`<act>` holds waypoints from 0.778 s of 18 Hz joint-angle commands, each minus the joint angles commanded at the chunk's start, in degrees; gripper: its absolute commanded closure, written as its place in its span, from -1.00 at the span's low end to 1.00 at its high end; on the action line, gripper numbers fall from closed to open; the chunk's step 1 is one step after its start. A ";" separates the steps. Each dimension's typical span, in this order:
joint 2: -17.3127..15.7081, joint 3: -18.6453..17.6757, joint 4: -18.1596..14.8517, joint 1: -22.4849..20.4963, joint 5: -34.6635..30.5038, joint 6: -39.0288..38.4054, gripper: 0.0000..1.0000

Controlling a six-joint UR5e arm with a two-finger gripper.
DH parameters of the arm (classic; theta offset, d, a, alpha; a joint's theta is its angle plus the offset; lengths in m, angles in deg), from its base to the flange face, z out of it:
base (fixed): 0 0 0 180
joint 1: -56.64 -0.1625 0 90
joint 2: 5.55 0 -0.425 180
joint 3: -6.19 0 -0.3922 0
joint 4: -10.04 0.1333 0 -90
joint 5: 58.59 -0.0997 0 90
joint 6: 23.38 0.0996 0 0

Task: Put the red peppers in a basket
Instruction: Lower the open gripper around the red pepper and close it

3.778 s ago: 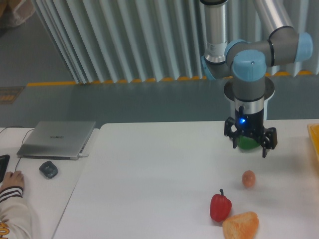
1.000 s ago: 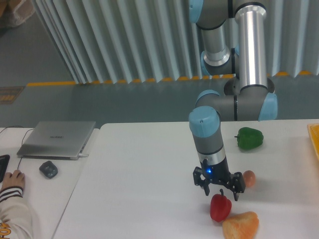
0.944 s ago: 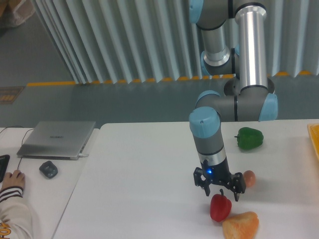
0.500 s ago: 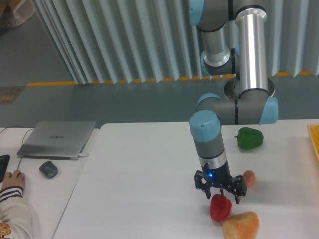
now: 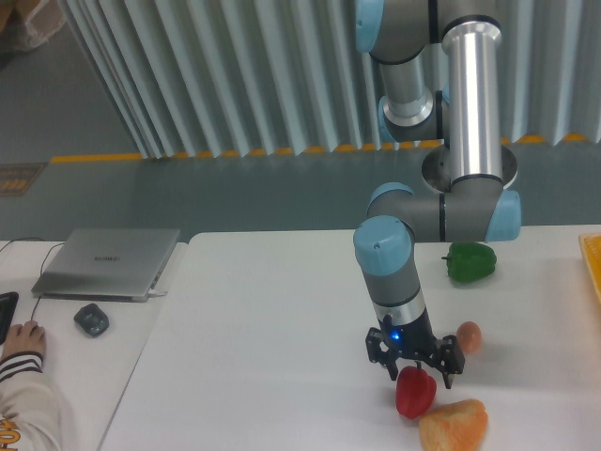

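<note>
A small glossy red pepper [image 5: 414, 394] sits on the white table [image 5: 282, 319] near its front edge. My gripper [image 5: 415, 372] hangs directly over it, open, with one finger on each side of the pepper's top; the stem is visible between the fingers. Whether the fingers touch the pepper I cannot tell. Only a narrow yellow-orange sliver of the basket [image 5: 593, 268] shows at the right edge of the frame, well right of the gripper.
A lumpy orange bread-like piece [image 5: 454, 425] lies against the pepper's right side. A small orange-brown egg-like item [image 5: 469, 336] and a green bell pepper [image 5: 470, 262] sit further back right. A laptop [image 5: 108, 262], a mouse [image 5: 91, 319] and a person's hand [image 5: 21, 336] are at the left.
The arm swung from above the green pepper to the red pepper. Over the last second the gripper came down lower, its fingers now straddling the pepper's top.
</note>
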 joint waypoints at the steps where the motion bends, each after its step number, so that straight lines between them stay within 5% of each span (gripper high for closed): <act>1: 0.00 0.00 0.00 0.00 0.00 0.00 -0.85; 3: -0.17 0.00 0.00 0.00 0.00 -0.35 -0.31; 5: -0.09 -0.09 -0.09 0.09 -0.17 -0.35 -0.10; 10: -0.09 -0.35 -0.09 0.17 -1.31 -0.97 0.16; 14: -0.70 -0.53 -0.09 0.18 -0.97 -0.18 0.17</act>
